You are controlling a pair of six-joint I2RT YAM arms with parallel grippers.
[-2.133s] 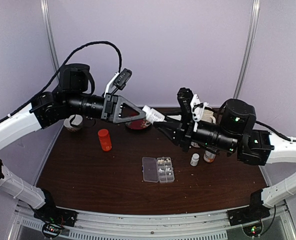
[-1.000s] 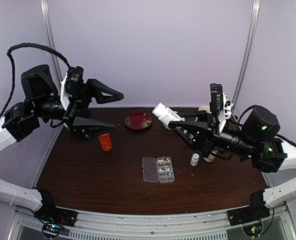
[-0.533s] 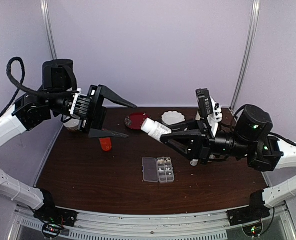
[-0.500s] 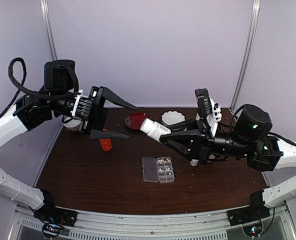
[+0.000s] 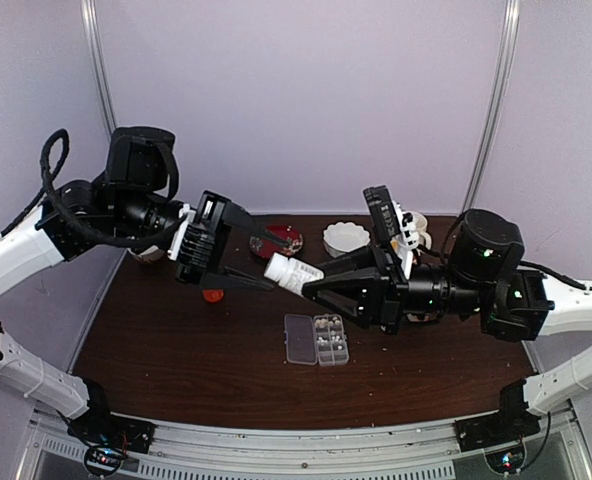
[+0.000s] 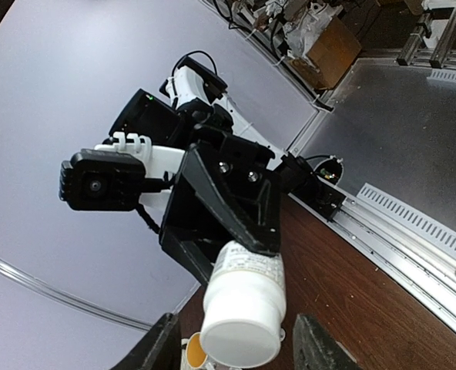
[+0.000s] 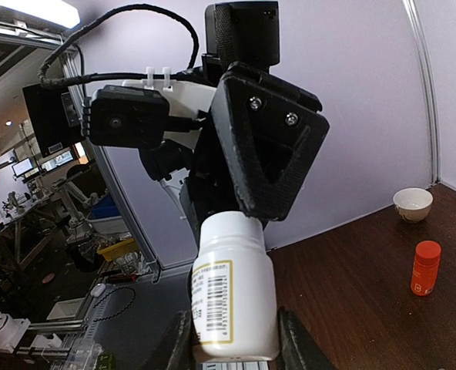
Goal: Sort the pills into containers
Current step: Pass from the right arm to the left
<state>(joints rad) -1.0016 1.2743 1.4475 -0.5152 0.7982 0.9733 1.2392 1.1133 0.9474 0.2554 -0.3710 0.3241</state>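
- One pill box (image 5: 299, 340) is lying flat on the tabletop (image 5: 176, 350), below both pairs of jaws and closest under the right jaws. Its long axis is running from the arms' bases toward the far wall. Its clear lid is lying open on the side toward the left jaws.
- The pills (image 5: 326, 343) are showing as whitish specks inside the two rows of cells, too small to count.
- The right jaws are gripping one white bottle (image 5: 296, 271) by its body, raised above the box. The bottle is lying roughly level, and its cap (image 6: 240, 343) is pointing into the left jaws.
- The left jaws are standing open, one on each side of the cap, with a gap showing on both sides.
- One orange bottle (image 7: 426, 267) is standing upright under the left jaws.
- One red plate (image 5: 284, 238) and one white bowl (image 5: 344, 238) are sitting beyond both pairs of jaws.
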